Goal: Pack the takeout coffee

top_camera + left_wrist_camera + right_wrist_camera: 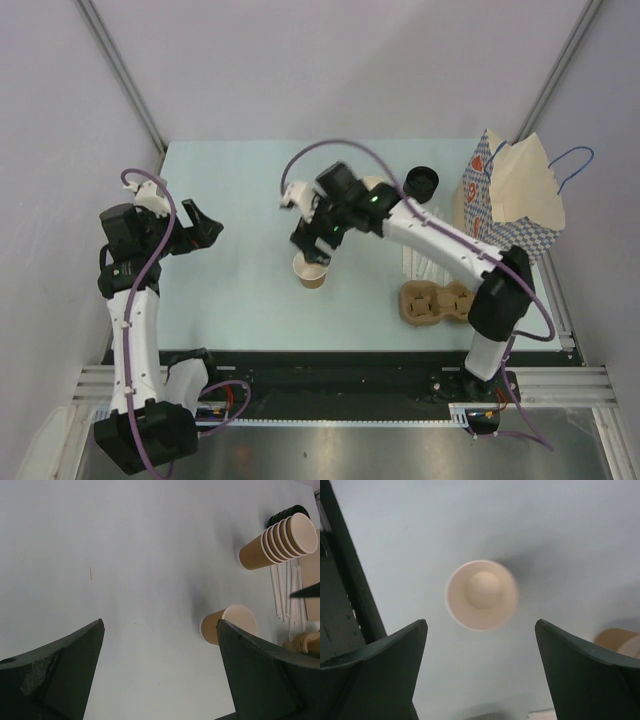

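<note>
Two grippers are seen over the pale blue table (230, 200), and only the right gripper (480, 623) is close to the task's thing. Its jaws are spread wide, and nothing is clasped between them. The single tan cup (481, 595) is seen straight below it in the right wrist view. The cup stands upright on the table, its mouth is uncovered and its pale inside is shown. The cup is centred in the gap between the two dark fingers and is touched by neither. From the top camera the cup is placed near the middle of the table, just below the right gripper's fingertips. The left gripper (195, 225) is held over the left side of the table, well apart from the cup; its jaws are likewise spread wide and nothing is held. Behind the cup, toward the right, a stack of tan cups (280, 542) and a pile of black lids (286, 514) are seen, with white straws (285, 592) laid beside them. A cardboard cup carrier (437, 303) is set near the right arm's base, and a paper bag (510, 195) is stood at the table's right edge.
</note>
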Motion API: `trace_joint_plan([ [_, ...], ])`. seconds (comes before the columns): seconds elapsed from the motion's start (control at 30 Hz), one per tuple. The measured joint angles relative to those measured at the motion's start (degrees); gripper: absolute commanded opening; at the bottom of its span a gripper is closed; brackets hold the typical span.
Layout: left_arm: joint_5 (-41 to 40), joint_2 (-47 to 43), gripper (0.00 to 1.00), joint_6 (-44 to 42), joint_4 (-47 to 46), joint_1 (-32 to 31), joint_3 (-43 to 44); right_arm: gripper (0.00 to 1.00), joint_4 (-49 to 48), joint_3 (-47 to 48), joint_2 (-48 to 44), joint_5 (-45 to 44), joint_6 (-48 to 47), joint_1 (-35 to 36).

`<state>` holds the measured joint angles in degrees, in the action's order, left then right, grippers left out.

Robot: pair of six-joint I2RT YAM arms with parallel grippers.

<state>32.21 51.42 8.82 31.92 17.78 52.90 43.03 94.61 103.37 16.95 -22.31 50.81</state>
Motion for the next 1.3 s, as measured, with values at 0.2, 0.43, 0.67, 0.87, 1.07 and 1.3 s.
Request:
trace_joint_plan([
  [0.2, 0.04, -0.83, 0.99, -0.28, -0.48, 0.00, -0.61, 0.82, 0.50, 9.16, -6.69, 2.45, 1.29, -14.51],
  [0.43, 0.59, -0.90, 1.00, -0.26, -1.01, 0.00, -0.74, 0.52, 1.55, 18.47, -6.71, -7.61, 1.86, -28.02],
  [0.67, 1.03, -0.92, 1.00, -0.22, -1.42, 0.00, -0.74, 0.51, 5.20, 23.71, 4.96, -17.11, 3.37, -37.11],
  [0.87, 1.44, -0.92, 1.00, -0.26, -1.44, 0.00, -0.74, 0.51, 9.62, 23.71, 14.38, -20.33, 0.39, -37.46],
  [1.07, 4.13, -2.27, 0.99, -0.48, -2.75, 0.00, -1.38, 0.51, 9.86, 21.90, 16.11, -24.02, -8.61, -36.24],
  [1.3, 6.56, -2.80, 1.00, -0.76, -4.33, 0.00, -1.57, 0.32, 9.60, 20.50, 17.07, -26.71, -15.87, -36.79],
])
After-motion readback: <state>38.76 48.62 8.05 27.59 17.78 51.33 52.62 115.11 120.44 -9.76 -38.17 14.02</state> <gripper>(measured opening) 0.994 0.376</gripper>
